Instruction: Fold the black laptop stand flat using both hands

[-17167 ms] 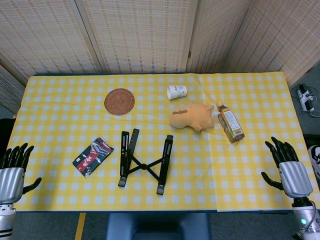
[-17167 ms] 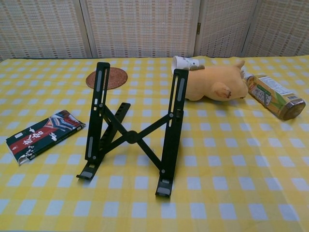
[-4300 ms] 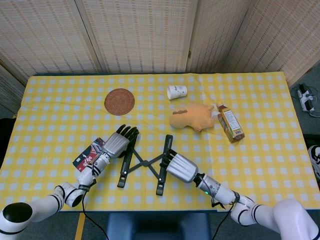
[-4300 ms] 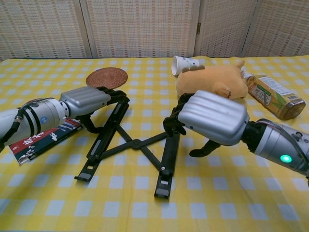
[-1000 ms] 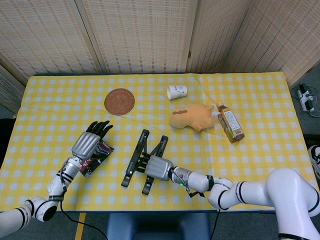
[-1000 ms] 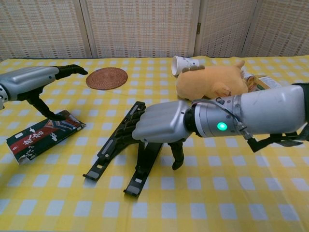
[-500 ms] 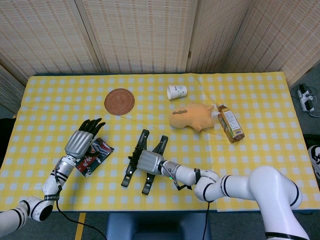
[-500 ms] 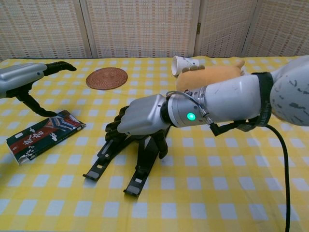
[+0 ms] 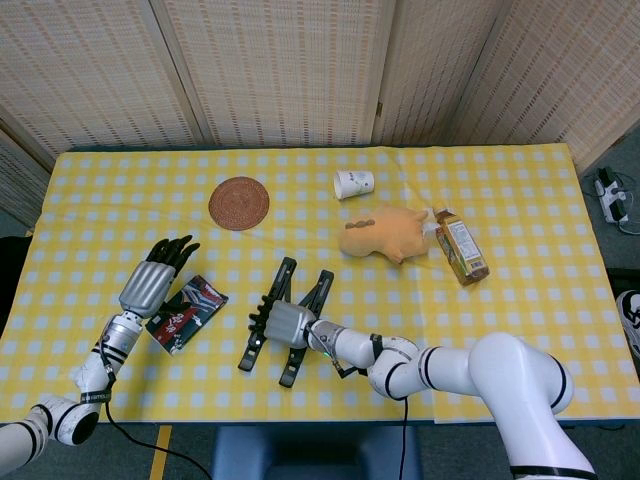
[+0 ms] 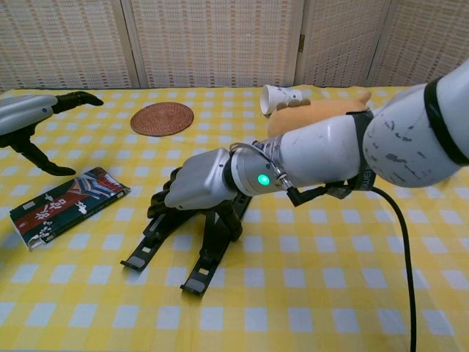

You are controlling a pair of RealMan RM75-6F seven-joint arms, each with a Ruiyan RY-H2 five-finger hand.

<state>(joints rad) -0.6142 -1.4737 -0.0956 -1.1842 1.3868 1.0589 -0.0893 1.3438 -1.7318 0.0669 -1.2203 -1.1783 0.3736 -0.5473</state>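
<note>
The black laptop stand (image 9: 313, 298) lies low on the yellow checked cloth near the front middle, its two rails (image 10: 203, 268) drawn close together and nearly parallel. My right hand (image 9: 283, 323) lies on top of the stand's middle. Its dark fingers (image 10: 164, 196) curl over the left rail and the thumb hangs down by the right rail, so it grips both rails; the crossbars are hidden under it. My left hand (image 9: 150, 281) hovers open, fingers stretched, well left of the stand and holding nothing; in the chest view the left hand (image 10: 29, 110) sits at the left edge.
A black and red packet (image 9: 185, 313) lies between my left hand and the stand. Farther back are a round wicker coaster (image 9: 239, 203), a tipped paper cup (image 9: 354, 184), an orange plush toy (image 9: 385, 233) and a lying bottle (image 9: 461, 247). The table's front edge is close.
My right hand has slid left across the stand and shifted it slightly left. My left hand has drawn back farther left, away from the stand.
</note>
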